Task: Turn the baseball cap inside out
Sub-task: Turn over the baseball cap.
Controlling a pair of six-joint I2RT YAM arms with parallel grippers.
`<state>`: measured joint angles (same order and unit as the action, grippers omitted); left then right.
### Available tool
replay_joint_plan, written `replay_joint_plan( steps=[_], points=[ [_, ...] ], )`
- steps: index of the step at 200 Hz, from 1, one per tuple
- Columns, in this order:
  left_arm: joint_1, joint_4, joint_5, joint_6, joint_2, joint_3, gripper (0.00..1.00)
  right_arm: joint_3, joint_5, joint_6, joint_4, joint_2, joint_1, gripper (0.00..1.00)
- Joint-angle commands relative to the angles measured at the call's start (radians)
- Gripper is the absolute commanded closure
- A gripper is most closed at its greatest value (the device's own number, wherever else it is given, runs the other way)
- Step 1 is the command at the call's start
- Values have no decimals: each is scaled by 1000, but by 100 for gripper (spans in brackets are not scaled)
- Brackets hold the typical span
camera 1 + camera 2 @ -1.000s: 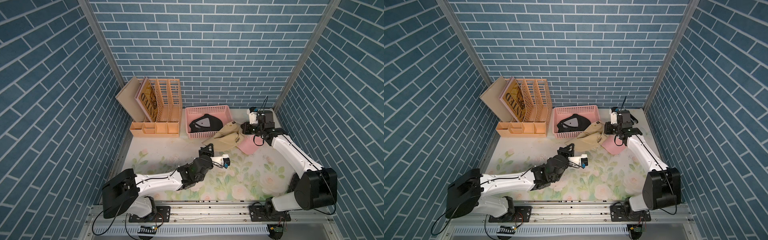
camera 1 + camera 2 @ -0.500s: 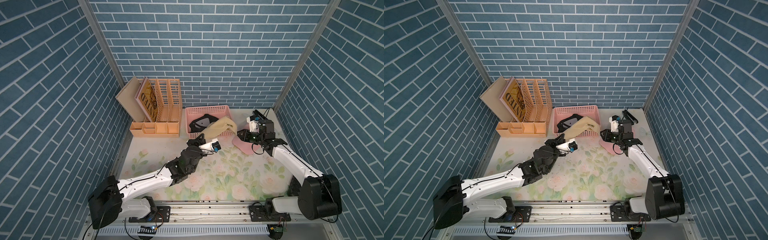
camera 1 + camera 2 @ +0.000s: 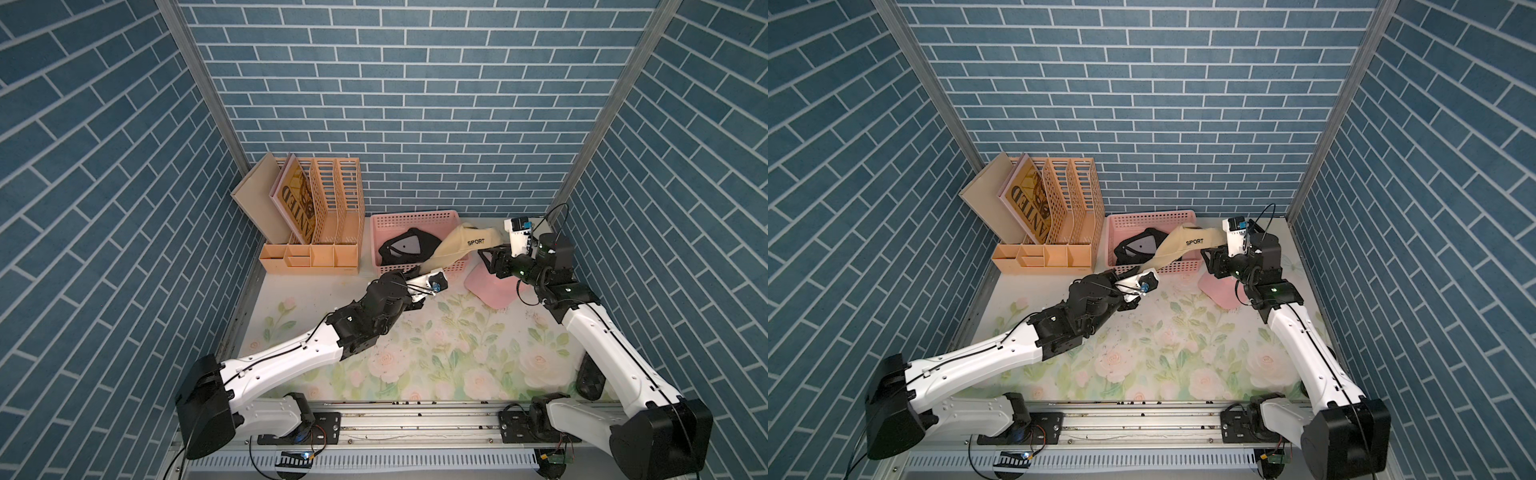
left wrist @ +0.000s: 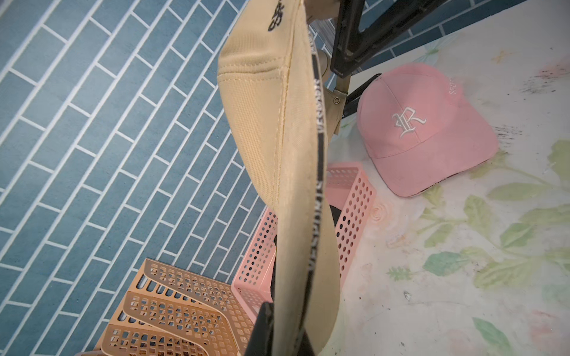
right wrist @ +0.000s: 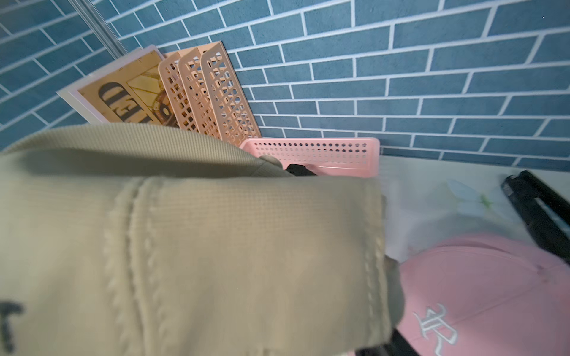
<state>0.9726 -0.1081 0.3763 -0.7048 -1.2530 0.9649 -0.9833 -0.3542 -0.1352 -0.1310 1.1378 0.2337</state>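
I have the left pincer (image 3: 417,272) clamped on one edge of the beige cap (image 3: 457,245). The cap hangs stretched in the air over the front rim of the pink basket (image 3: 415,216). The right pincer (image 3: 490,261) sits at the cap's far end with its jaws apart. A pink cap (image 3: 492,286) lies on the surface (image 3: 436,353) below.
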Motion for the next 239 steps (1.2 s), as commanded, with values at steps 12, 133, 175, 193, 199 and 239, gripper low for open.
replay_joint_plan(
  steps=[12, 133, 175, 193, 199, 239],
  points=[
    [-12, 104, -22, 43, -8, 51, 100, 39, 93, 157, 25, -56, 8, 37],
    [-24, 198, -87, 142, -30, 120, 100, 68, 456, 295, 271, -57, 213, 76],
    [-93, 112, -19, 527, -26, 166, 100, -27, 465, 155, 169, 4, 235, 92],
    [-116, 120, 43, 674, -59, 207, 100, -50, 490, 48, 95, 32, 261, 92],
    [-122, 122, 65, 716, -71, 218, 100, -60, 487, 9, 68, 46, 264, 92],
    [-158, 176, -52, 832, -164, 315, 100, -64, 478, -98, 54, 85, 314, 81]
  ],
)
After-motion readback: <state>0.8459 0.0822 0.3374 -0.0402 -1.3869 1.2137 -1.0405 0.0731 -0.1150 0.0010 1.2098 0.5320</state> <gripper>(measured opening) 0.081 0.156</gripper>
